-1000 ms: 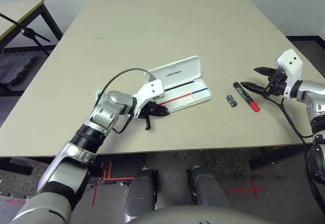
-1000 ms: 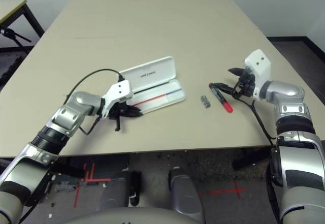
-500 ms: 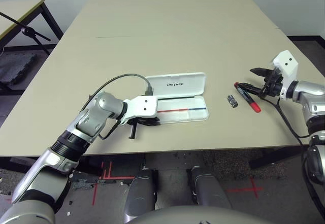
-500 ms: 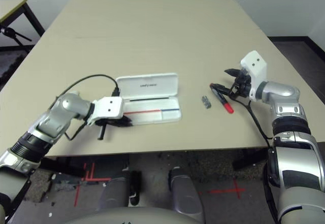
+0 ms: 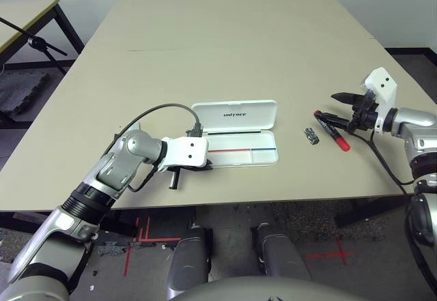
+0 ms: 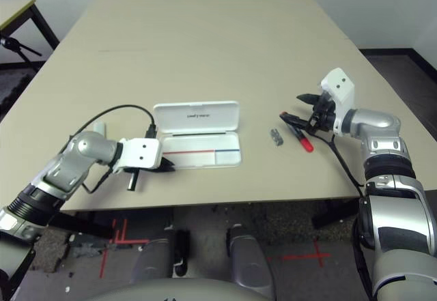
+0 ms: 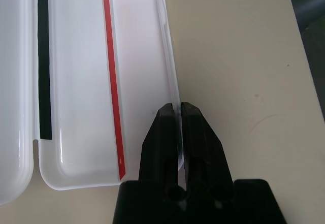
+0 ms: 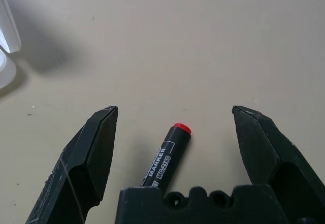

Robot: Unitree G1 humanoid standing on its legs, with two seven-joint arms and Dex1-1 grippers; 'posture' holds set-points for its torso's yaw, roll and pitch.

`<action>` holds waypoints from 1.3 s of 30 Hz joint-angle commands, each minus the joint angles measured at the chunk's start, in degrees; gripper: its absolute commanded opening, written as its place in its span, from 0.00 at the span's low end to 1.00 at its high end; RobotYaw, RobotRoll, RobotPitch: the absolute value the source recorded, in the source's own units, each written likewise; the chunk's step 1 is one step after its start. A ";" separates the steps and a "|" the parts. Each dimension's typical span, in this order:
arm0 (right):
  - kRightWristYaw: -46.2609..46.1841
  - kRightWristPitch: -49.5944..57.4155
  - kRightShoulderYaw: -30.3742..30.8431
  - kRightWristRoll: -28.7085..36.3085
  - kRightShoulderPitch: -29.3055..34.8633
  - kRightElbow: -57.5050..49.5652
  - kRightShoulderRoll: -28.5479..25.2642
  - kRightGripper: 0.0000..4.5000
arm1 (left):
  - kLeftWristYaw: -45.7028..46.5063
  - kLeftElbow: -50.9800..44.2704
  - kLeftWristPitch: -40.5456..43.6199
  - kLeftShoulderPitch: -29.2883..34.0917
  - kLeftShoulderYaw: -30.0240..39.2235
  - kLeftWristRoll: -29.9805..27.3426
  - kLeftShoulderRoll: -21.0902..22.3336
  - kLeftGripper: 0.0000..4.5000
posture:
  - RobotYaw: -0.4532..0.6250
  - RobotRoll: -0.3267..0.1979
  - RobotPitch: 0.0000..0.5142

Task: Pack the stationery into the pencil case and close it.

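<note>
pencil case lies open near the table's front edge, now square to that edge; a second ago it sat skewed, its right end angled away. left gripper, at 9 o'clock of the case, has swung round with it, its fingers closed on the tray's thin front wall. count: one case, one red marker, one small dark silvery piece just beside the marker at its 9 o'clock, both well right of the case. right gripper hangs spread wide over the marker, holding nothing. marker's black end is partly hidden behind the right gripper's fingers.
</note>
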 commanded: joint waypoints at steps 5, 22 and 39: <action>-0.05 -0.72 0.75 -0.60 0.06 0.67 0.18 1.00 | 0.25 -3.29 4.78 3.03 1.34 -0.27 1.54 0.01 | 0.47 0.62 0.18; 0.23 -1.11 1.15 -1.35 -0.25 1.02 0.57 1.00 | 1.84 -8.84 5.92 3.35 3.51 -2.04 0.77 0.68 | 0.47 0.62 0.18; -1.51 13.69 -1.84 3.69 4.30 -15.00 -1.97 1.00 | 2.56 -16.90 3.27 4.49 14.56 -12.68 1.86 0.99 | 0.45 0.62 0.18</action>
